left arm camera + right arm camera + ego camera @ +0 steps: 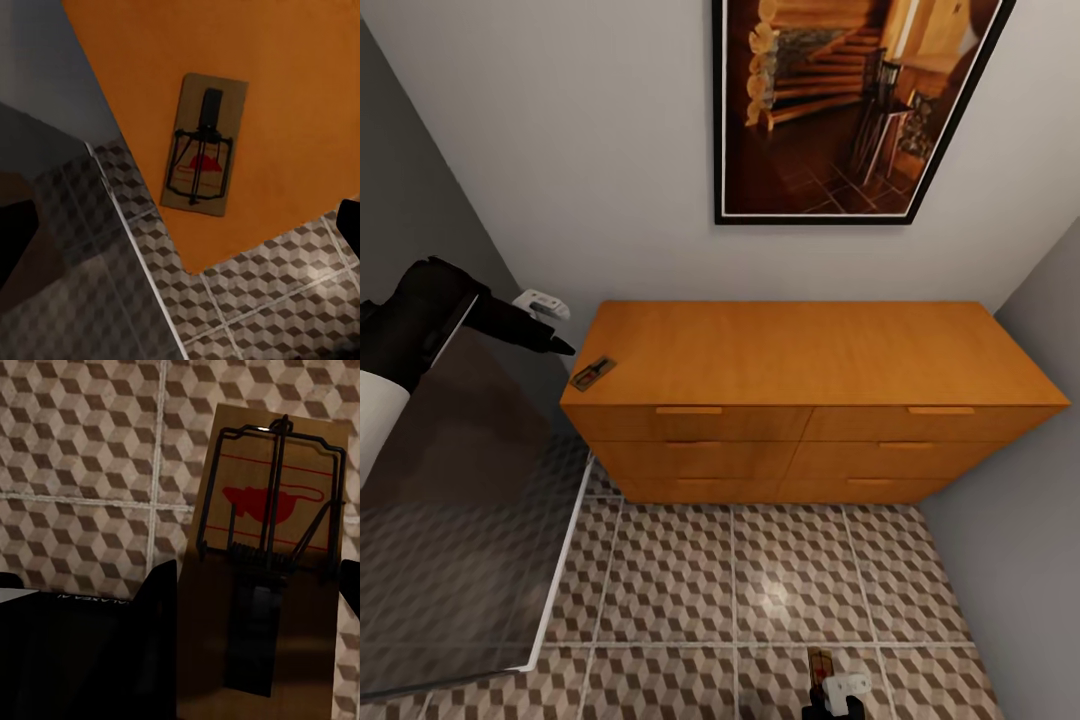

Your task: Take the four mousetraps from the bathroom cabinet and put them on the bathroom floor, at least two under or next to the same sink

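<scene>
One mousetrap (pixel 593 372) is seen lying flat on the top of the cabinet (pixel 810 350), at its front left corner, with its long axis running diagonally across that corner. The left gripper (pixel 545 325) is held just beside that corner, off the cabinet's left edge and a little behind the trap, so the trap lies forward and to the right of it; the left arm is judged much the nearer for this pick. How far the left jaws are parted cannot be told from these pictures. In the left wrist view the same trap (pixel 204 144) is looked down on, close to the cabinet's edge, above the bathroom floor (pixel 262 300). A second mousetrap (pixel 270 577) is gripped at its lower end between the closed fingers of the right gripper (pixel 832 700), which hangs low over the patterned tiles in front of the cabinet.
</scene>
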`<state>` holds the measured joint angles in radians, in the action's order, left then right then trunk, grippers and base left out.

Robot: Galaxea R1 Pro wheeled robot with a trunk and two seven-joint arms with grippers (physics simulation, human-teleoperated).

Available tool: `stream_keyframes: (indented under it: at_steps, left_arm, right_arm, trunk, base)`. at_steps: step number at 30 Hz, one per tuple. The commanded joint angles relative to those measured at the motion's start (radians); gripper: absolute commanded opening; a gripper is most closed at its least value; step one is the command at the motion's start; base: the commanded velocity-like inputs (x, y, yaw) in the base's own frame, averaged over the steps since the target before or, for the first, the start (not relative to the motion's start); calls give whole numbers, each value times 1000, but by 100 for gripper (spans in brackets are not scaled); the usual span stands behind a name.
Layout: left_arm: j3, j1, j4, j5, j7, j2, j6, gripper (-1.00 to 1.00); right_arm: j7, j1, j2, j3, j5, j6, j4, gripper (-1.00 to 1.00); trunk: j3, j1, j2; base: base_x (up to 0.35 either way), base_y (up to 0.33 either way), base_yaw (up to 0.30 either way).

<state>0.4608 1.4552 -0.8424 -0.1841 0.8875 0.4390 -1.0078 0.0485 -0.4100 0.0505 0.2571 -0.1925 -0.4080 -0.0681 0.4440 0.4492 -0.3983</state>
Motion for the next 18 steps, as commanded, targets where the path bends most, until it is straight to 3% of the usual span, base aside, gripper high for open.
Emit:
stream_keyframes:
  at_steps: [1, 7, 18]
  left_arm:
    - [2, 1, -1, -10, 10, 1, -2, 100]
    - [2, 0, -1, -10, 10, 1, -2, 100]
    - [2, -2, -1, -11, 10, 1, -2, 100]
  right_arm:
    - [10, -1, 0, 4, -13, -5, 2, -100]
    - [10, -1, 0, 5, -13, -5, 1, -100]
    - [10, -1, 0, 4, -13, -5, 1, -100]
  trunk:
    - [3, 1, -2]
    - [13, 1, -2]
    - [19, 1, -2]
  base:
    - [161, 0, 0]
    - [135, 0, 0]
    - [12, 0, 0]
